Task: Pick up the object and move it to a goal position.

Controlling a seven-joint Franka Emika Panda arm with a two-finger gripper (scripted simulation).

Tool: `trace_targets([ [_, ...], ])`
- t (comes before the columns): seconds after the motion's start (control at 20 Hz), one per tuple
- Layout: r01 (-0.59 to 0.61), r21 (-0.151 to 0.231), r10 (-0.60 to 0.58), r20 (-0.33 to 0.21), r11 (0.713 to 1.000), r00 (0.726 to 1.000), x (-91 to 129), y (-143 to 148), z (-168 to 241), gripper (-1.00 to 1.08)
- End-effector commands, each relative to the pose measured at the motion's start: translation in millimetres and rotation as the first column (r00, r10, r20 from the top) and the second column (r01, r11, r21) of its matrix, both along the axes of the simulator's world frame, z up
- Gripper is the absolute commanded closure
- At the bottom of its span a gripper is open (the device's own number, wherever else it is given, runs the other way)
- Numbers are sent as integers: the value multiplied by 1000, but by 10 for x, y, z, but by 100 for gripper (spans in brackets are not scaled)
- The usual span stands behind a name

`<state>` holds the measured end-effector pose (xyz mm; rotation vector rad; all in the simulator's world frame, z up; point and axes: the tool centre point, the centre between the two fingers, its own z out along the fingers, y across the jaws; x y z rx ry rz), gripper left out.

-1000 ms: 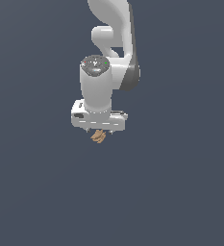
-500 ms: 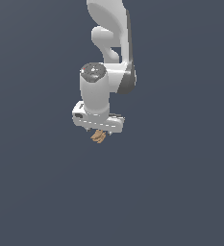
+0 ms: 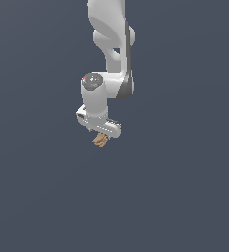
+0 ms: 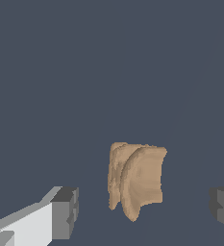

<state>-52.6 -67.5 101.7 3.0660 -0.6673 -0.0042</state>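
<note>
You have one arm, one gripper with two fingers, and one tan lobed object.

env: simulator render | shown by: flat, uniform slate-grey backdrop, no texture or furniture | smooth, glossy white jointed robot arm rendered without shadows

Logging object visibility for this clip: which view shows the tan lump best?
The wrist view: the tan lump fills much of the frame between the gripper fingers, lobes distinct, with gaps either side. The exterior view shows only a tiny tan speck under the gripper.
</note>
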Motion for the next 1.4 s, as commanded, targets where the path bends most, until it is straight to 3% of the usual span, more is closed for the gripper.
trace_targets([
  [0.0,41,2,-41,2,999,999,-69,-21,-68,-92],
  [0.5,72,3,-72,2,997,997,-128,-38,-153,-92],
  [1.25,78,3,-78,3,997,997,-139,-42,-631,-92],
  [1.3,78,3,-78,3,997,997,-139,-42,-631,108],
  [1.35,78,3,-78,3,997,997,-139,-42,-631,108],
])
